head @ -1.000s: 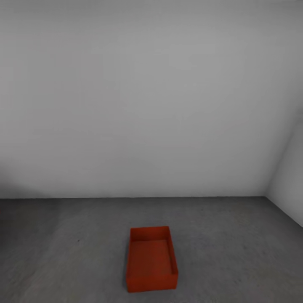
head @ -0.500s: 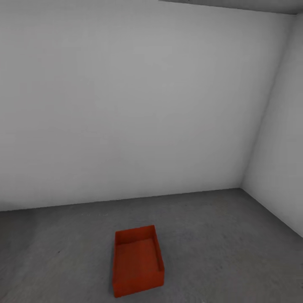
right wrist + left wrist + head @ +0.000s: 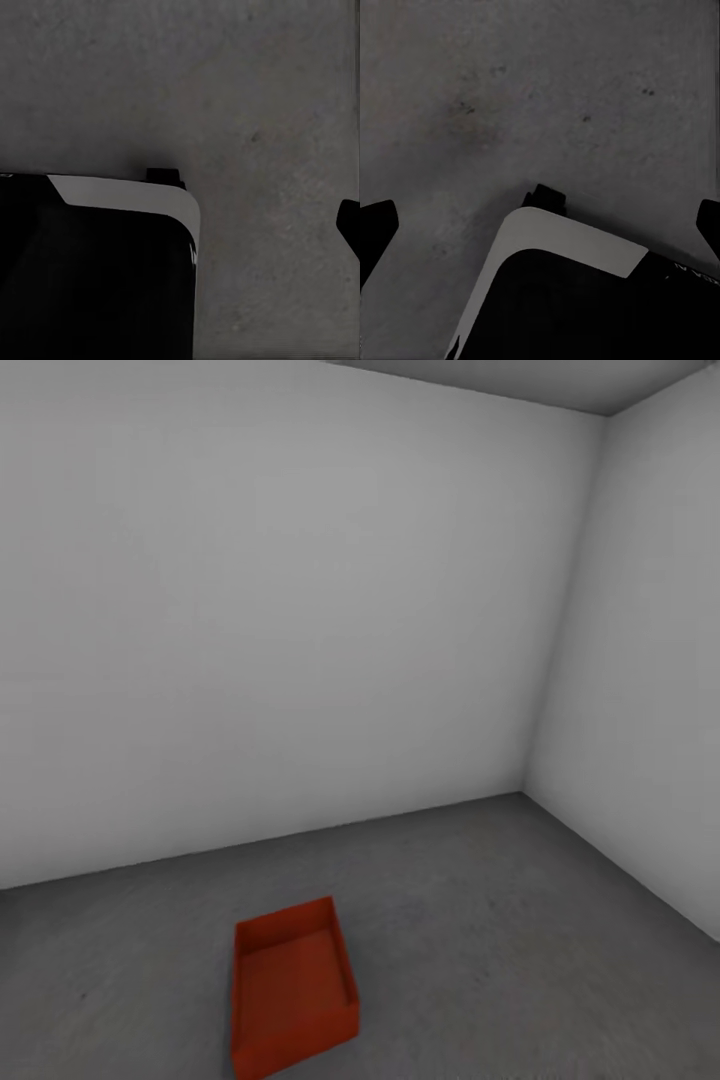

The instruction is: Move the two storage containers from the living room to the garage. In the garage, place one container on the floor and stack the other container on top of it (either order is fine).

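One red-orange storage container (image 3: 291,988) stands open-top and empty on the dark grey concrete floor (image 3: 480,920) of the garage, low and left of centre in the head view. Nothing is stacked on it. In the left wrist view my left gripper (image 3: 541,223) hangs open over the concrete, its dark fingertips (image 3: 375,225) at the picture's two sides with nothing between them. My right gripper's one visible fingertip (image 3: 349,225) sits far out at the picture's edge over bare floor, so that gripper stands open too.
Plain white walls meet in a corner (image 3: 540,760) at the right, behind the container. The robot's own dark base with a pale rim (image 3: 574,240) (image 3: 127,193) lies under both wrist cameras. Open concrete stretches right of the container.
The head camera has swung to the right, so the container has slid left in the picture and the room's corner and ceiling edge have come in. The container itself stays put.
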You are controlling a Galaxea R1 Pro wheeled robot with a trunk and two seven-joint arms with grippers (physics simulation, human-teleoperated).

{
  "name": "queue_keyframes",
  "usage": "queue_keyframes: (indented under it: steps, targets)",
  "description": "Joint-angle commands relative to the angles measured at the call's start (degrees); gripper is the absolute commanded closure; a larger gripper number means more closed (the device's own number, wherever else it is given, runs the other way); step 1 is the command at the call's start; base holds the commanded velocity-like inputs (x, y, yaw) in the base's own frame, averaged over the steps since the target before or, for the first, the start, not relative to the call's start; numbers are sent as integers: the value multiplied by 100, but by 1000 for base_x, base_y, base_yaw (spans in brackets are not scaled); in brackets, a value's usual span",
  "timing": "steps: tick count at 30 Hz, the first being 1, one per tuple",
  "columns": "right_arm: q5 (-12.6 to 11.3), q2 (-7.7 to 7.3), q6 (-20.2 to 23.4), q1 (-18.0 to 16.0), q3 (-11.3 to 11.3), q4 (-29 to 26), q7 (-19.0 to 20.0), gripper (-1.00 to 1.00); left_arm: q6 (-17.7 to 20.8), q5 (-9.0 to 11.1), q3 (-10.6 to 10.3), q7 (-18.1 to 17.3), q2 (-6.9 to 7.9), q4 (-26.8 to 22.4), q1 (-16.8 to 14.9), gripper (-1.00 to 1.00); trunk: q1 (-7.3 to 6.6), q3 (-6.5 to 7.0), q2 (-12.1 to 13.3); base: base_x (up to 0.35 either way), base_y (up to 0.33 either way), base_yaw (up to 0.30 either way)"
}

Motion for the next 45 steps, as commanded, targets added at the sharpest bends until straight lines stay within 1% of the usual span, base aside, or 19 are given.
queue_keyframes:
  steps: [1, 7, 15, 39, 45]
  targets:
    - [-52, 3, -32, -9, 48, 19, -2, -100, -16, 4, 43, 1, 6, 5, -3, -100, 0, -6, -4, 0, 0, -288]
    - [-49, 3, -31, -9, 49, 19, -2, -100, -16, 6, 44, -3, 18, 3, -3, -100, 0, -6, -4, 0, 0, -288]
    - [-49, 3, -39, -9, 48, 19, -2, -100, -28, -58, 28, 0, 18, -32, -3, -100, 0, -6, -4, 0, 0, -288]
    - [-51, 3, -44, -9, 48, 19, -9, -100, -28, -54, 17, 0, 13, -34, -3, -100, 0, -6, -4, 0, 0, -288]
    - [-49, 3, -48, -9, 55, 19, -4, -100, -28, -55, 17, 0, 13, -33, -3, -100, 0, 12, -4, 0, 0, -263]
